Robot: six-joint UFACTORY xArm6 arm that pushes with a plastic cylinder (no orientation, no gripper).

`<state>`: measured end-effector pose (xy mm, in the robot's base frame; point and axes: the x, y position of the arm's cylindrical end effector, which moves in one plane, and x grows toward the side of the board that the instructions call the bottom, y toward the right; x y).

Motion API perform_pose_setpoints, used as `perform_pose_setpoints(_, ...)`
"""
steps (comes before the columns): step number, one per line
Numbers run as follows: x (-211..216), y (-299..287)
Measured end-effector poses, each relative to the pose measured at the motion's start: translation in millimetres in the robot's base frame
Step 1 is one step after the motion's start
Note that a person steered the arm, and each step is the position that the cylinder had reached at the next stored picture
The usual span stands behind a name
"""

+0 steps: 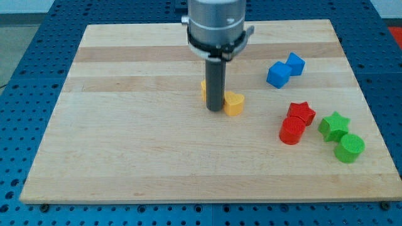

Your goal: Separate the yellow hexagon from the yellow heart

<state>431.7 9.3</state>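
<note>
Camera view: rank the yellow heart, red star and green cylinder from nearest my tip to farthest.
Measured from my tip:
1. yellow heart, right beside the tip on the view's right.
2. red star, farther toward the view's right.
3. green cylinder, farthest, near the board's right edge and lower in the view.

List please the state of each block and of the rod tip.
my tip: down between both yellow blocks
yellow hexagon: mostly hidden behind rod
yellow heart: beside tip, view's right
blue blocks: touching pair
red blocks: touching
green blocks: touching
</note>
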Motion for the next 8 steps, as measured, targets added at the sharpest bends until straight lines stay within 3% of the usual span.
perform_pose_setpoints(3, -148.2, 0.0)
perform_pose_setpoints(4, -159.2, 0.0)
perform_pose_setpoints(5, -158.8, 0.8)
perform_pose_setpoints(6, -87.8, 4.4)
perform_pose_setpoints(8, -67.7, 0.2)
